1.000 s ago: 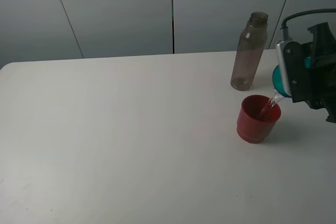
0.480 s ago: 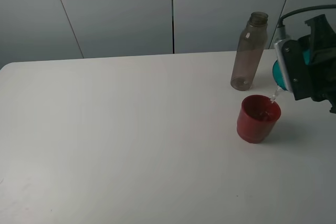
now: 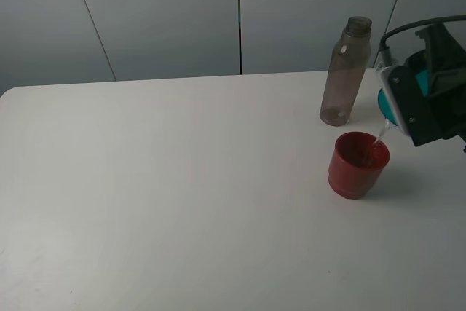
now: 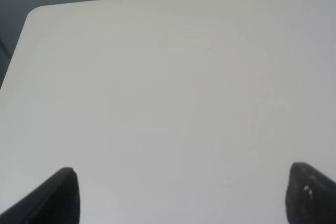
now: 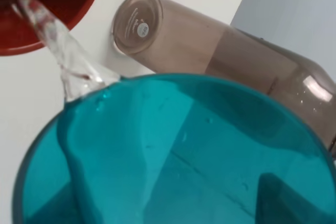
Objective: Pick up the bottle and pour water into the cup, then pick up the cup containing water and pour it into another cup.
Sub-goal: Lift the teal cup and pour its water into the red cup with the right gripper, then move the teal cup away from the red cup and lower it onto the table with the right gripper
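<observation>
Right gripper (image 3: 426, 107) clamped on the teal cup (image 3: 386, 111), tipped hard over with its mouth low, just above the far-right rim of the red cup (image 3: 357, 164). A thin stream (image 3: 380, 135) runs from lip to red interior; a second ago it was fuller and the gripper sat slightly lower, so the cup is nearly drained and the final pour looks close to done. Bottle (image 3: 345, 72) stands upright just behind the red cup, apart from it. Left gripper (image 4: 178, 195) hangs over bare table (image 4: 168, 77), fingers spread, holding nothing.
</observation>
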You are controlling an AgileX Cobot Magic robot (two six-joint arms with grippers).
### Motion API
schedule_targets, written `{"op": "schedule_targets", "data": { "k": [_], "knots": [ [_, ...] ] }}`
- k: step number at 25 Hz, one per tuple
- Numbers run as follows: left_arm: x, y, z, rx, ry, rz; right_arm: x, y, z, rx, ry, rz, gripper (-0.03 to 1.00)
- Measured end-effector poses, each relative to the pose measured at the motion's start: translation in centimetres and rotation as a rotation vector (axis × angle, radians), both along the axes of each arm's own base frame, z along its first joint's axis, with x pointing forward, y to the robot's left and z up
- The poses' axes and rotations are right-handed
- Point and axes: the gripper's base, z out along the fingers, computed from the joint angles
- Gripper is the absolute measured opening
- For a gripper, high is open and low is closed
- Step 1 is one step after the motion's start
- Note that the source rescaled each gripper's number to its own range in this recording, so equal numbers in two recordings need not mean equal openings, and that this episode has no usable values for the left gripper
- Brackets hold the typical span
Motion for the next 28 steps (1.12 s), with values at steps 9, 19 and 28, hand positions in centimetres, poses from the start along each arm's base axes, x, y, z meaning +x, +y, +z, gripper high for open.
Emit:
{"op": "schedule_targets", "data": {
  "k": [9,19,28],
  "knots": [
    [0.0,0.0,0.0,0.000,0.000,0.000,0.0,0.2,0.1,-0.007,-0.008,0.035,0.05],
    [0.0,0.0,0.0,0.000,0.000,0.000,0.1,0.6,0.2,0.177,0.001,-0.050,0.05],
    [0.0,0.0,0.0,0.000,0.000,0.000,1.1,3.6,3.0,0.754,-0.003,-0.230,0.05]
  ]
}}
